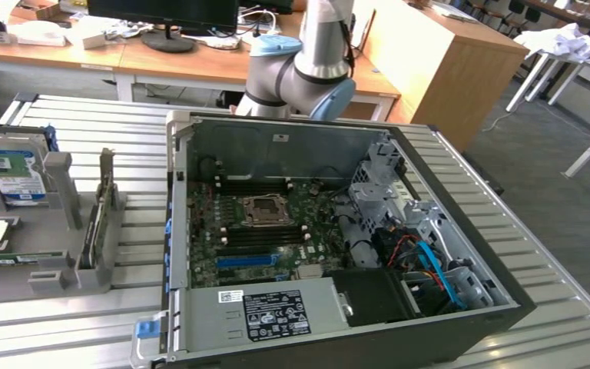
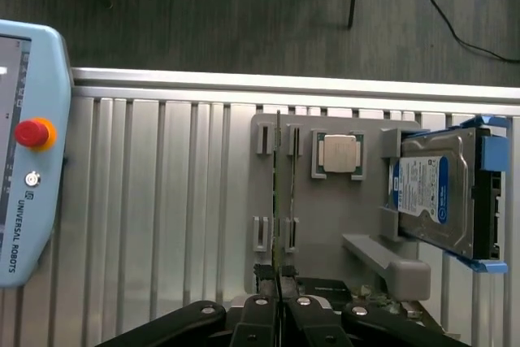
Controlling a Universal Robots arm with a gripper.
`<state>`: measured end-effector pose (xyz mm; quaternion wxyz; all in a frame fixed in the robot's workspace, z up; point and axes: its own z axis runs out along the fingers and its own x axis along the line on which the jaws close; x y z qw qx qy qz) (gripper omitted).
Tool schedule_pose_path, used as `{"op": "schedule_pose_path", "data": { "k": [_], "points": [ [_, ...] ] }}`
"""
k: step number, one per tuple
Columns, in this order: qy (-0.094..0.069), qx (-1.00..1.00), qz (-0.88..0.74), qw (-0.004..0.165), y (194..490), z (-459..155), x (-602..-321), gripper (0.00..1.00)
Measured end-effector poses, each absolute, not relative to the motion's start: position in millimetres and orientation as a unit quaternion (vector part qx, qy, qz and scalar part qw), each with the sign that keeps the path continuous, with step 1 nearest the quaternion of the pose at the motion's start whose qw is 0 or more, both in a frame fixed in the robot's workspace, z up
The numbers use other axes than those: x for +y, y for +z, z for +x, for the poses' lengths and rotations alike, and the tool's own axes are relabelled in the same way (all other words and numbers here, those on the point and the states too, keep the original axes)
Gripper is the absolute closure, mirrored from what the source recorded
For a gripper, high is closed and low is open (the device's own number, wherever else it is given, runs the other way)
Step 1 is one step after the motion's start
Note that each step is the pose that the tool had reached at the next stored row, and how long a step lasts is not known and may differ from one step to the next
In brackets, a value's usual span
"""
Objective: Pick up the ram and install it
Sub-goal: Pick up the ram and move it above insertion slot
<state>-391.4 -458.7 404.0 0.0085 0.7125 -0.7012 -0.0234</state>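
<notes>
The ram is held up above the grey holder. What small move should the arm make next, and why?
Probably keep the jaws shut and carry the ram on towards the case. The gripper is shut, and in the wrist view its tips grip the ram, which is held up above the grey holder in the exterior view. Open jaws could not hold the thin board.

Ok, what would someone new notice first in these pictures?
The open computer case with its green motherboard dominates the exterior view's middle. In the wrist view, a blue-labelled hard drive stands in a grey holder near the ram, set on edge.
</notes>
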Motion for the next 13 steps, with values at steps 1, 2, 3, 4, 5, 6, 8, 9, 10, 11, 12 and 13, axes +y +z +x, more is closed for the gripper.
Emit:
{"op": "schedule_pose_path", "data": {
  "k": [1, 2, 3, 4, 5, 6, 8, 9, 10, 11, 12, 13],
  "points": [
    [-0.023, -0.701, 0.713, 0.008, 404, -389, -459, 0.88],
    [-0.023, -0.701, 0.713, 0.008, 404, -387, -459, 0.88],
    [-0.023, -0.701, 0.713, 0.008, 404, -384, -459, 0.88],
    [-0.023, -0.701, 0.713, 0.008, 404, -381, -459, 0.88],
    [-0.023, -0.701, 0.713, 0.008, 404, -379, -459, 0.88],
    [-0.023, -0.701, 0.713, 0.008, 404, -376, -459, 0.88],
    [-0.023, -0.701, 0.713, 0.008, 404, -370, -459, 0.88],
    [-0.023, -0.701, 0.713, 0.008, 404, -367, -459, 0.88],
    [-0.023, -0.701, 0.713, 0.008, 404, -364, -459, 0.88],
    [-0.023, -0.701, 0.713, 0.009, 404, -361, -459, 0.88],
    [-0.024, -0.701, 0.713, 0.009, 404, -358, -459, 0.88],
    [-0.023, -0.701, 0.713, 0.009, 404, -355, -459, 0.88]
  ]
}}
